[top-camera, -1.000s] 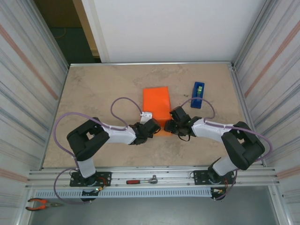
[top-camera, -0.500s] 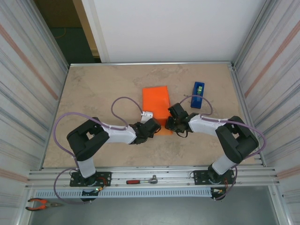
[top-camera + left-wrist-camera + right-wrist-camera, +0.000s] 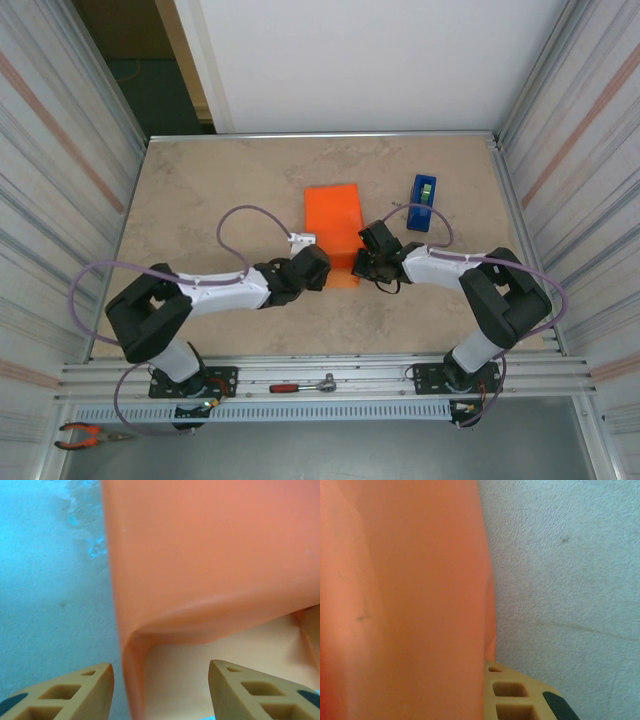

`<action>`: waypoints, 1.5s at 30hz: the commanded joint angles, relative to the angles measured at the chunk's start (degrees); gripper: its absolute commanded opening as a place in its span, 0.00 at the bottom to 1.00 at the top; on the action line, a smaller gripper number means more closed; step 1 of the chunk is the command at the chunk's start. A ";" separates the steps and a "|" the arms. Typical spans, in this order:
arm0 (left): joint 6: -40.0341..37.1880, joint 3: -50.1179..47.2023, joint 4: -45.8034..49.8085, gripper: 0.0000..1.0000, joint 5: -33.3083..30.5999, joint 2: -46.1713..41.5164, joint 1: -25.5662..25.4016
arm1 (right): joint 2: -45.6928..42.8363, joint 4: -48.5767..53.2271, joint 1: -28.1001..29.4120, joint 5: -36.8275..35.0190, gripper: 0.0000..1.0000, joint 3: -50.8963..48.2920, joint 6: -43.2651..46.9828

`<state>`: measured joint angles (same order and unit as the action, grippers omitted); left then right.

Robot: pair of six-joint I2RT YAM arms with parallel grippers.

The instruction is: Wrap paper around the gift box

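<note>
Left arm (image 3: 215, 288) stretched rightward, left gripper (image 3: 160, 675) open astride the paper's (image 3: 333, 215) near corner; right arm (image 3: 445, 268) reached leftward, right gripper (image 3: 360, 266) pinching its edge.

The paper (image 3: 333, 215), plain bright orange, is lying folded into a long rectangular packet and stretching away from both grippers. Its near end is gaping open just ahead of the left gripper (image 3: 322, 268), whose fingers are spread. The right gripper (image 3: 360, 264) is pinching its near right edge.
</note>
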<state>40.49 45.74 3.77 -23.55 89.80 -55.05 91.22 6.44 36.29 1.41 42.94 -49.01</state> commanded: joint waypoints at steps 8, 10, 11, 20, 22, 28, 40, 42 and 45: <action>2.20 -0.68 -0.58 0.50 -1.08 2.55 1.03 | 0.89 0.00 -0.09 0.24 0.05 -1.54 0.03; 1.80 -0.56 -1.57 0.45 -1.82 3.80 1.07 | 0.95 -0.02 -0.09 0.17 0.05 -1.70 0.01; 1.34 -0.49 -2.14 0.42 -2.03 4.34 1.08 | 0.95 -0.02 -0.09 0.19 0.05 -1.80 0.13; -0.02 0.85 -2.07 0.15 -3.83 7.31 0.00 | 1.06 -0.02 -0.08 0.52 0.03 -1.87 0.75; 0.08 1.01 -2.02 0.10 -4.13 7.70 -0.25 | 0.95 0.12 -0.09 0.53 0.03 -1.81 1.18; 0.00 0.68 -1.85 0.15 -4.64 7.88 -1.11 | 1.03 0.53 -0.26 0.46 0.02 -1.54 1.96; -19.48 0.32 2.55 0.65 -3.46 -6.47 -0.41 | -0.09 2.00 -2.78 2.37 0.03 -1.52 5.88; -27.22 2.73 2.71 0.65 -1.14 -5.93 0.39 | -0.08 2.08 -3.07 2.92 0.04 -1.37 6.23; -38.96 6.61 2.70 0.67 2.96 -3.55 0.91 | -0.06 2.18 -3.07 3.29 0.05 -1.23 6.50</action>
<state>16.84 48.58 5.45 -23.99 84.77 -54.68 91.20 5.45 33.71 4.43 42.09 -44.25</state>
